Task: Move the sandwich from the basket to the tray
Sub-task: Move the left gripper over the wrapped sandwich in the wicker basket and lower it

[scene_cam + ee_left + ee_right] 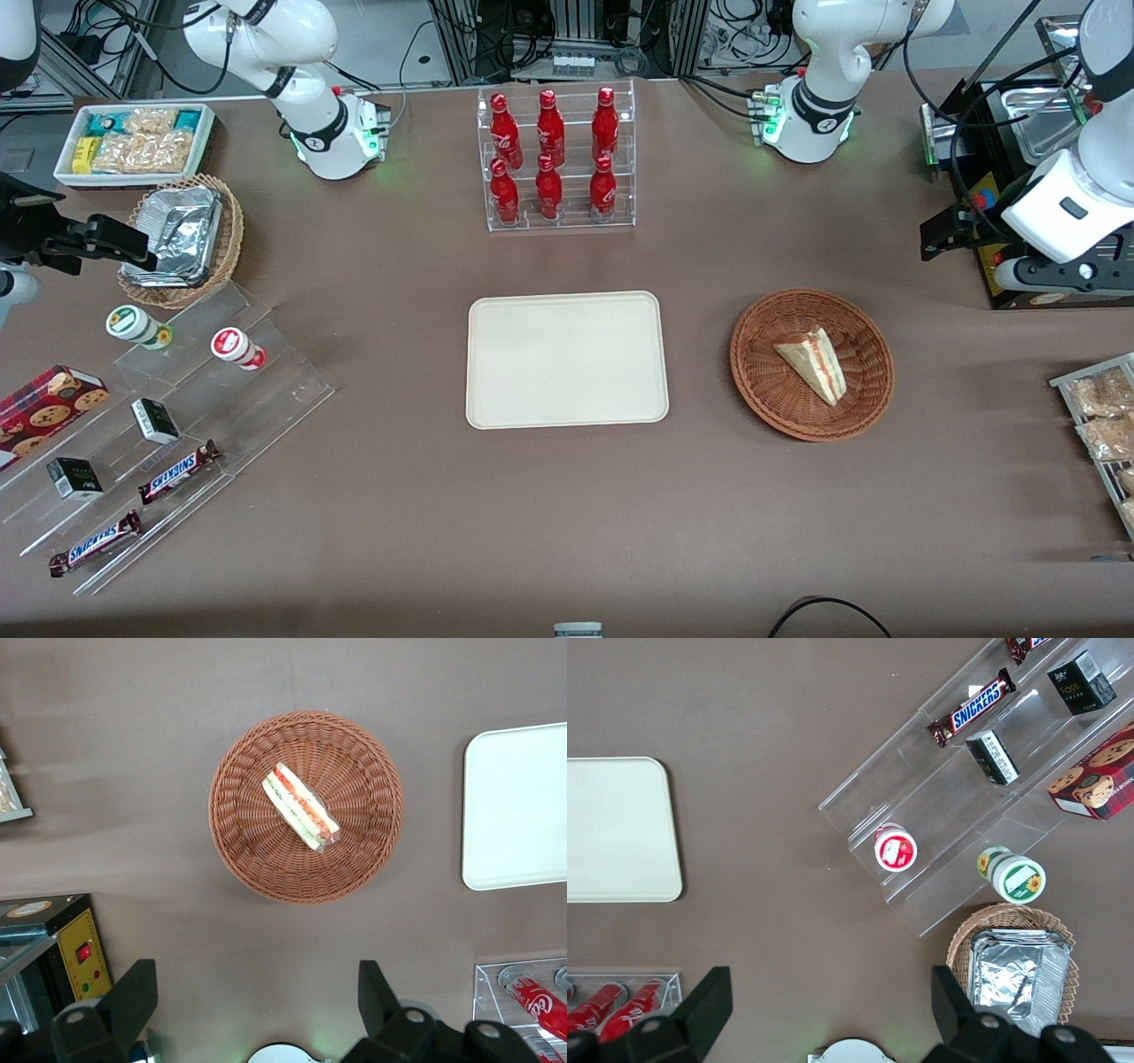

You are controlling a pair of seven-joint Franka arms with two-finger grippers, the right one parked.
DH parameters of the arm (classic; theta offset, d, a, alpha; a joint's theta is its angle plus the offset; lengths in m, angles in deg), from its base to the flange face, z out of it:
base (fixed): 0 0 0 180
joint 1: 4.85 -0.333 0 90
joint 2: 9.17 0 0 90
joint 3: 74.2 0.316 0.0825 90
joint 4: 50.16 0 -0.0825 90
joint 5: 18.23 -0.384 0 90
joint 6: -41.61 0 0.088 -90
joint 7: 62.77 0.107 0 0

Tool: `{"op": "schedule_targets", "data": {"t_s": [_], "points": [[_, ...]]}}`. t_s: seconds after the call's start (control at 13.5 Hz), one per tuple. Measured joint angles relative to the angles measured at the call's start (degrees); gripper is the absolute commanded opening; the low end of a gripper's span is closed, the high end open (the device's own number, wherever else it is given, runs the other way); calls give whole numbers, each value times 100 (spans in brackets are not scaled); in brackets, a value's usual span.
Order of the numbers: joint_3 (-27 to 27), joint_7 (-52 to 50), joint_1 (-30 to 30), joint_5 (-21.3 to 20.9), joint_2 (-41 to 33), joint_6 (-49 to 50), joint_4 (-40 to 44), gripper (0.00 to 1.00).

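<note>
The sandwich (815, 363) (301, 806), a pale wedge with red and green layers at its cut edge, lies in the round reddish-brown basket (762, 390) (239, 850). The cream tray (567, 359) (518, 806) (616, 828) lies flat and bare beside the basket, toward the parked arm's end. My left gripper (941, 237) (257, 992) hangs high over the table, farther from the front camera than the basket and toward the working arm's end. It is open, with only bare table between its black fingers (133, 992).
A clear rack of red bottles (558, 159) (532, 1001) stands farther from the front camera than the tray. A black machine (1001, 177) (53, 948) sits by my gripper. Snack packets (1099, 416) lie at the working arm's end. A tan foil basket (182, 239), a white bin (133, 142) and acrylic steps (177, 425) occupy the parked arm's end.
</note>
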Motion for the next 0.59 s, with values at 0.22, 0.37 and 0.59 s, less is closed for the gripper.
{"op": "schedule_targets", "data": {"t_s": [0.22,0.37,0.59], "points": [[34,-1,-1,-9,11,1,0,100],[40,1,6,-9,84,-11,-53,100],[28,0,59,-9,315,-574,-527,100]]}}
